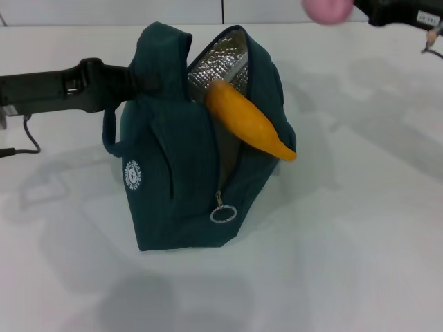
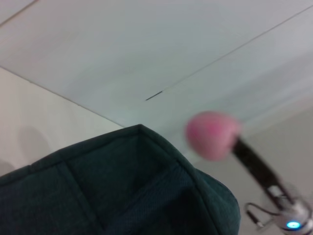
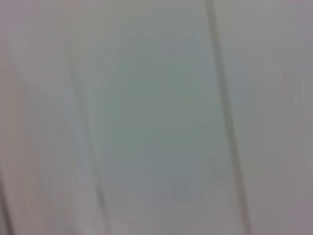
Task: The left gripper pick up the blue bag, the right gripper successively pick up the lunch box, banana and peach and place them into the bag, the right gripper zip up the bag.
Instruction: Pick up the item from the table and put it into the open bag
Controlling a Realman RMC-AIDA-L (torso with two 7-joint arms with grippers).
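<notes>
The blue bag (image 1: 187,173) stands upright mid-table, zipper open, foil lining showing, ring zipper pull (image 1: 223,214) hanging at the front. The banana (image 1: 249,124) lies slanted in the opening, its lower tip sticking out over the right rim. My left gripper (image 1: 135,79) reaches in from the left and holds the bag's top edge, its fingers buried in the fabric. My right gripper (image 1: 360,7) is at the top right, above and behind the bag, shut on the peach (image 1: 325,8). The peach also shows in the left wrist view (image 2: 212,134), beyond the bag's corner (image 2: 142,186). The lunch box is not in view.
The white table (image 1: 360,228) spreads around the bag. A black cable (image 1: 28,138) runs under my left arm at the left edge. A pale wall with a seam (image 1: 222,10) stands behind the table. The right wrist view shows only a blurred pale surface.
</notes>
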